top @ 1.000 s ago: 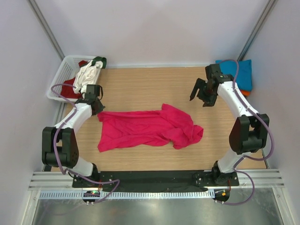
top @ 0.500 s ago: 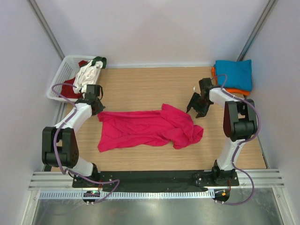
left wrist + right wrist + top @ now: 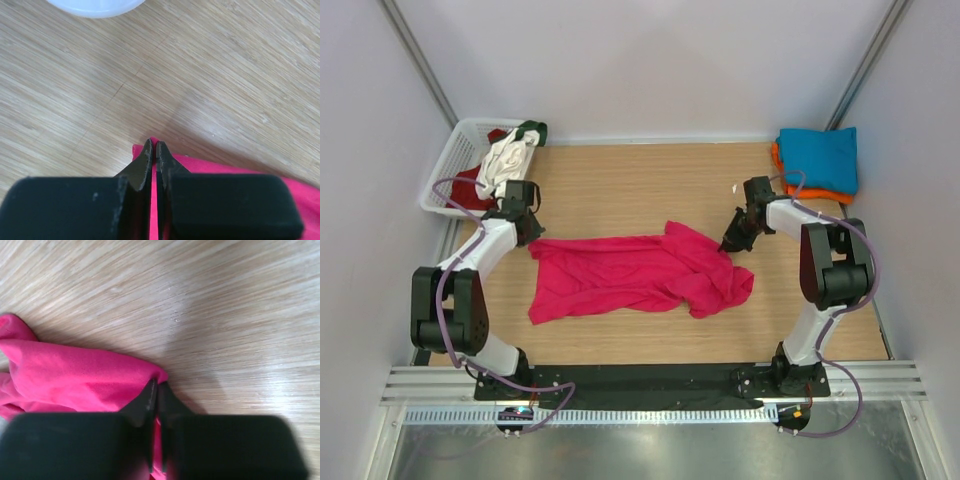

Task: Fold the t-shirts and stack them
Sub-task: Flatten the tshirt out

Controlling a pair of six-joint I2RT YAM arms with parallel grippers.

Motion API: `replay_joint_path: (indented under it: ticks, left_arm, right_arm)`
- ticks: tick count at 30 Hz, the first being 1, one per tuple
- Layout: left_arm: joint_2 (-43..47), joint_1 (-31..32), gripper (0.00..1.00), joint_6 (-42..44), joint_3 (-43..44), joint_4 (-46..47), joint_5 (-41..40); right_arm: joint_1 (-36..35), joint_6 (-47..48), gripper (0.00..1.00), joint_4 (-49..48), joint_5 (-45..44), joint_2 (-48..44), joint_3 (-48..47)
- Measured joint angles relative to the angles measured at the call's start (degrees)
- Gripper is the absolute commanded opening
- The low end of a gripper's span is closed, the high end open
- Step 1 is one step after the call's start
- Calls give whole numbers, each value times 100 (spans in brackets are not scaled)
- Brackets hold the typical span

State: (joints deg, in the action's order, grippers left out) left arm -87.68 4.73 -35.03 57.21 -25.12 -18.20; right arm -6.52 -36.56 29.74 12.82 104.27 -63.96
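A magenta-pink t-shirt (image 3: 630, 275) lies crumpled across the middle of the wooden table. My left gripper (image 3: 525, 236) is shut on its far-left corner; in the left wrist view the pink cloth (image 3: 225, 167) shows between the closed fingertips (image 3: 154, 146). My right gripper (image 3: 730, 243) is shut on the shirt's right edge, where the pink cloth (image 3: 75, 375) bunches at the closed tips (image 3: 156, 386). A folded teal-blue t-shirt (image 3: 820, 155) lies on an orange one (image 3: 782, 160) at the far right corner. White, dark red and green t-shirts (image 3: 505, 160) fill the basket.
A white lattice basket (image 3: 455, 155) stands at the far left corner, partly off the table (image 3: 640, 185). Grey walls close in on three sides. A black rail (image 3: 650, 378) with both arm bases runs along the near edge.
My right arm has swung down and left from near the folded stack to the pink shirt's right edge, and its gripper has gone from open to shut on the cloth. The left arm has not moved.
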Motion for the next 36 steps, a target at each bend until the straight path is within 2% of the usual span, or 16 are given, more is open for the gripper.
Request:
replay_joint_path:
  ticks: [3, 6, 14, 18, 30, 36]
  left_arm:
    - [-24, 0, 0, 111, 107, -22, -4]
    - [-55, 0, 0, 291, 507, -153, -28]
    - [-79, -4, 0, 933, 2636, -160, 42]
    - [-76, -26, 0, 1239, 3567, 22, 140]
    - [-195, -28, 0, 1982, 5445, 188, 229]
    - [-186, -28, 0, 2033, 5783, 260, 238]
  right_arm:
    - [-13, 11, 1, 79, -63, 0, -111]
    - [-13, 219, 1, 376, -273, 0, -695]
    - [-17, 1440, 1, 671, -522, 111, -4529]
    - [-22, 2079, 1, 564, -568, 72, -5740]
    - [-28, 3296, 1, -7, -774, -153, -6411]
    - [-28, 3558, 1, -278, -758, -361, -6867]
